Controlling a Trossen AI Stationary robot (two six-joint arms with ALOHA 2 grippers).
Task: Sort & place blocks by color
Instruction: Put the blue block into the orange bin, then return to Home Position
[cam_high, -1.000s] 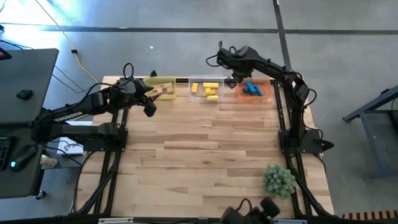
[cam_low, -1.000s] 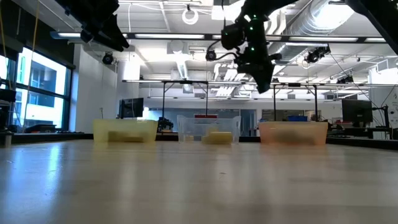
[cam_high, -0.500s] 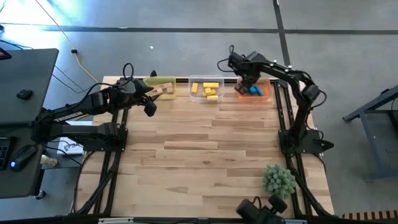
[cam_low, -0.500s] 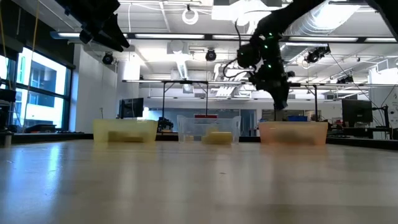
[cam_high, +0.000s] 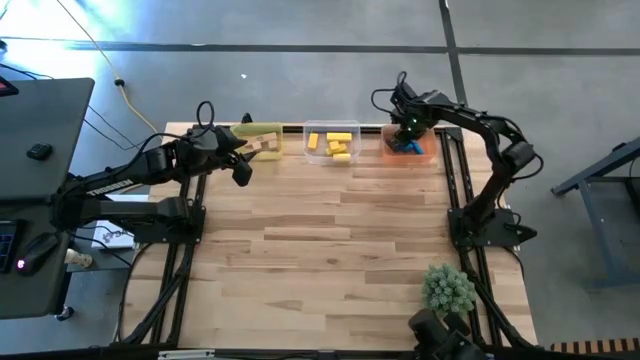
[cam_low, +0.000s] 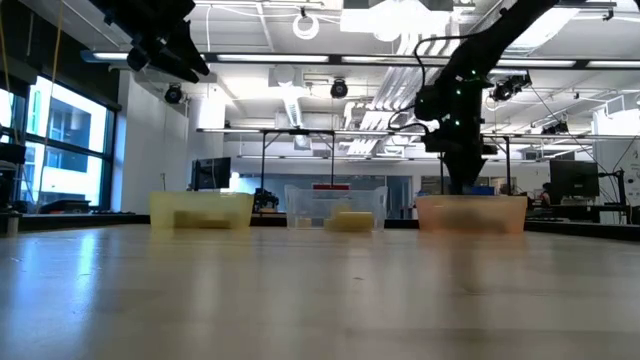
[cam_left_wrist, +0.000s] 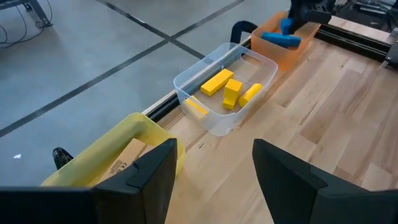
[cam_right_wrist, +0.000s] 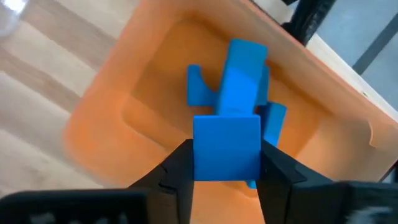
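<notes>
Right gripper (cam_high: 407, 128) poised over the orange tub (cam_high: 425, 151) at the tabletop's (cam_high: 330, 230) far edge, seen from above; blue blocks (cam_high: 406, 146) lying inside that tub. Left gripper (cam_high: 243, 158) hanging beside the yellow tub (cam_high: 262, 131), with tan blocks (cam_high: 266, 149) in it. Yellow blocks (cam_high: 332, 146) grouped in the clear tub (cam_high: 332, 128) between the other two. Green plant (cam_high: 448, 288) resting near the front right corner.

Low view: right gripper (cam_low: 465, 180) reaching down to the orange tub's (cam_low: 470, 214) rim; left gripper (cam_low: 165, 50) high above the yellow tub (cam_low: 200, 210); clear tub (cam_low: 335, 208) in the middle.

Left wrist view: fingers (cam_left_wrist: 149, 180) spread wide, gripping nothing; four yellow blocks (cam_left_wrist: 225, 90) in the clear tub (cam_left_wrist: 193, 78), a blue block (cam_left_wrist: 280, 40) in the orange tub (cam_left_wrist: 264, 34) farther off.

Right wrist view: fingers (cam_right_wrist: 180, 168) clamped on a square-faced blue block (cam_right_wrist: 227, 148), held above the orange tub (cam_right_wrist: 106, 118), with more blue blocks (cam_right_wrist: 242, 71) piled beneath it.
</notes>
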